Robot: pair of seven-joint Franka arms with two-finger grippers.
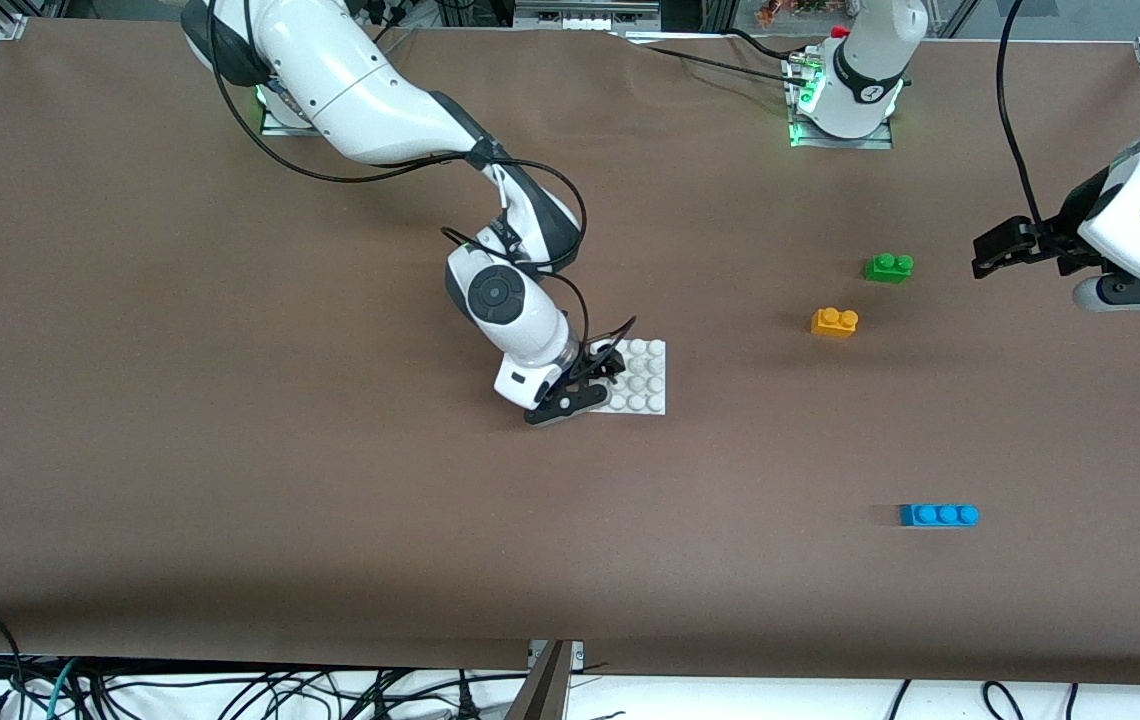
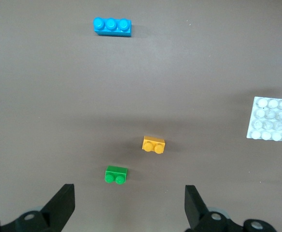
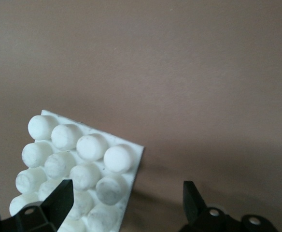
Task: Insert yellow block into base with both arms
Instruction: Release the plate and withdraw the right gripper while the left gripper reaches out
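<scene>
I had the right gripper (image 1: 602, 372) open at the base (image 1: 642, 378); the left gripper (image 2: 129, 205), open, waited above the block (image 1: 834, 321), next to grasp.

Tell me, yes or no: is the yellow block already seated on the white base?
No; in the front view the yellow block lies on the bare table beside the green brick, apart from the base.

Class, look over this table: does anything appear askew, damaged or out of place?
Nothing stands out. The yellow block, green brick and blue brick sit upright, studs up; the base lies flat by the right gripper.
</scene>
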